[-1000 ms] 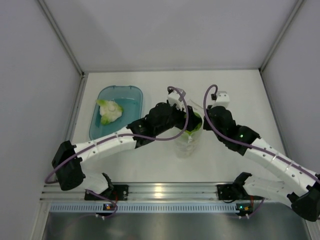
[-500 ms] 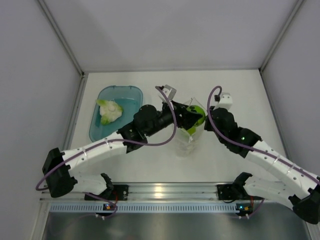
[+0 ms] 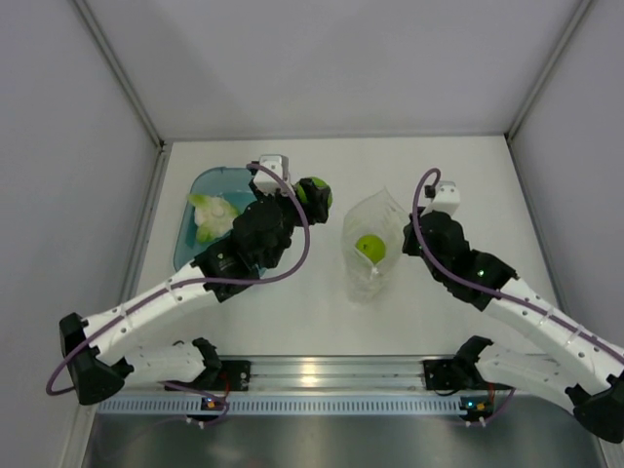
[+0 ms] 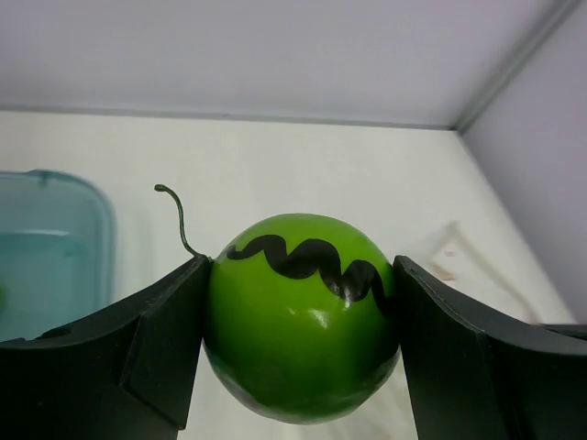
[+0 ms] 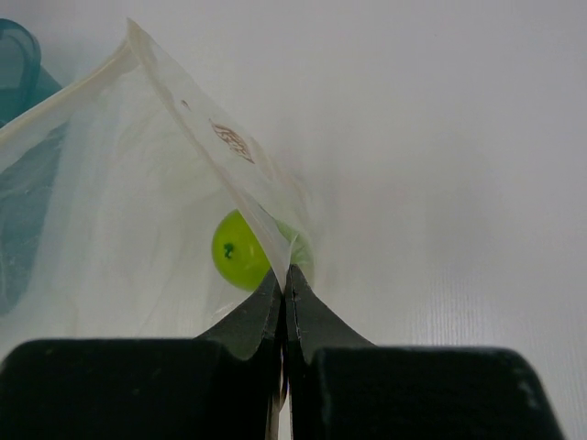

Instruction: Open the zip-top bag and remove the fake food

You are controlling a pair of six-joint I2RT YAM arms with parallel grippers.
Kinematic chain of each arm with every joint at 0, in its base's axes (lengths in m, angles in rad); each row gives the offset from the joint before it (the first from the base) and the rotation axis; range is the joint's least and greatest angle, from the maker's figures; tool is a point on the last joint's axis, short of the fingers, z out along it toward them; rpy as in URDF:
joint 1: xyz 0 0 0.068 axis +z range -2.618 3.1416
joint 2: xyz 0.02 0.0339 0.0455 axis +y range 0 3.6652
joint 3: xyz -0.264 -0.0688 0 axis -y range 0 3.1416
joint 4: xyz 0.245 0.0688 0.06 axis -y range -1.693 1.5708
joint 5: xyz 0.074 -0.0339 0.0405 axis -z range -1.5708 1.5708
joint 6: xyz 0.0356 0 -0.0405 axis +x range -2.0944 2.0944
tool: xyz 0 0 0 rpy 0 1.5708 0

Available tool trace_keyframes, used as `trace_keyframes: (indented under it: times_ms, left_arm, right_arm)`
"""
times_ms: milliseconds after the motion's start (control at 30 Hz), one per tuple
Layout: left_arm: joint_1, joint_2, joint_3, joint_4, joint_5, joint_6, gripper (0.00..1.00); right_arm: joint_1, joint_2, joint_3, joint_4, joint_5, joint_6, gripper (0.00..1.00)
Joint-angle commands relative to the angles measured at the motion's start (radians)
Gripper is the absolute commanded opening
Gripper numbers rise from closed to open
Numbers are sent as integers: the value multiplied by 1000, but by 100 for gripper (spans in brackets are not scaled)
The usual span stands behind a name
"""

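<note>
White table [image 3: 468,185]: left gripper [image 3: 313,194] clamps the striped green ball [image 4: 301,316], teal tub [image 3: 190,246] to its left, so release should wait until overhead; right gripper [image 5: 282,282] pinches the zip-top bag [image 5: 138,183].

You are looking into a pale booth.
Pale grey panels [image 3: 331,58] are enclosing the white desk [image 3: 322,322] on three sides, and an aluminium rail [image 3: 322,370] is running along its near edge.
</note>
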Motion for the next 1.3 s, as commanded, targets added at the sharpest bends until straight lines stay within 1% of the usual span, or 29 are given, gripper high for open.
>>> trace_keyframes:
  times_ms: [0,67,100,167,200,267,300,367,400,567,667,700,767,800,933,967,1000,1100,1133,1200,1233,1267]
  left_arm:
    - [81,3,24,-191,-193,11,0]
    - [149,0,1,-247,-153,-35,0]
    - [219,0,-9,-261,-135,-52,0]
    - [287,0,-31,-280,-83,-92,0]
    - [351,3,-57,-280,-67,-103,0]
    - [408,14,-79,-280,-43,-119,0]
    - [457,35,-90,-280,-35,-120,0]
    - [500,63,-94,-283,-20,-118,0]
    - [541,96,-96,-285,-10,-115,0]
    - [634,213,-72,-283,36,-123,0]
    - [672,301,-12,-277,74,-132,0]
    - [686,345,2,-272,89,-132,1]
    - [697,396,48,-255,114,-132,6]
    - [704,447,68,-255,132,-129,8]
    - [717,551,154,-258,175,-116,13]
    - [718,575,175,-262,178,-115,16]
    - [718,583,185,-260,181,-116,28]
    - [718,611,208,-266,175,-115,48]
    - [718,612,211,-268,171,-121,62]
    - [723,609,208,-269,165,-126,74]
    - [724,606,206,-269,172,-126,98]
    - [727,603,209,-271,175,-126,98]
  right_arm:
    - [-8,-46,4,12,0,-23,0]
    - [-9,-55,2,11,-2,-27,0]
    - [-9,-56,1,9,0,-29,0]
    - [-9,-59,-5,20,-2,-35,0]
    - [-8,-58,-5,19,-3,-36,0]
    - [-8,-55,-4,14,-3,-41,0]
    - [-8,-55,-4,11,-3,-42,0]
    - [-8,-56,-4,8,5,-49,0]
    - [-8,-56,-5,8,14,-50,0]
    - [-9,-50,-2,6,23,-62,0]
    - [-9,-44,-2,11,20,-65,0]
    - [-8,-42,-4,17,20,-65,0]
    - [-9,-32,-2,22,21,-69,0]
    - [-8,-30,-1,22,18,-69,0]
    - [-8,-19,4,20,11,-69,0]
    - [-9,-21,4,20,9,-69,0]
    - [-9,-21,4,20,8,-72,0]
    - [-9,-26,7,20,3,-72,0]
    - [-9,-29,9,22,2,-72,0]
    - [-8,-29,10,20,-2,-73,0]
    - [-9,-32,13,19,-3,-73,0]
    - [-9,-30,15,19,-5,-75,0]
